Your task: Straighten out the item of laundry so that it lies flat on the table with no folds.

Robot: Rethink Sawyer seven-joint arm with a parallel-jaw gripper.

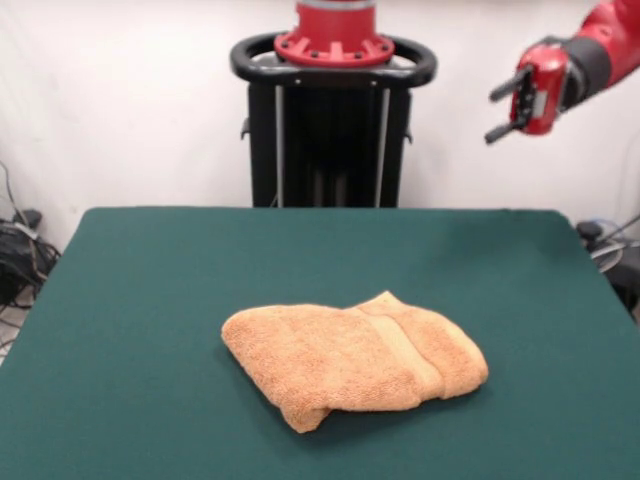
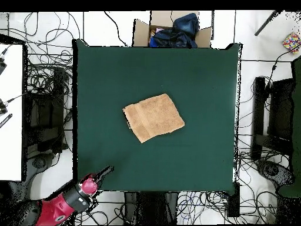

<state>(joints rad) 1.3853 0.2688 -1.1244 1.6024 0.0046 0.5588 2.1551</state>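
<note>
The orange-tan towel point(image 1: 355, 360) lies folded over on the dark green table point(image 1: 150, 300), a little in front of the middle, with a woven band running across its right part. From above the towel point(image 2: 153, 117) is a doubled, slightly turned rectangle near the middle of the table point(image 2: 194, 76). My gripper point(image 1: 503, 112) is held high at the upper right, off past the table's far right corner, well away from the towel. Its two fingers stand apart, open and empty. In the overhead view the gripper point(image 2: 104, 173) is at the table's bottom left corner.
The black pedestal point(image 1: 333, 120) stands behind the table's far edge. A cardboard box with dark clothes point(image 2: 173, 30) sits beyond the table's top edge in the overhead view. Cables point(image 2: 47, 76) and dark equipment lie on the floor at both sides.
</note>
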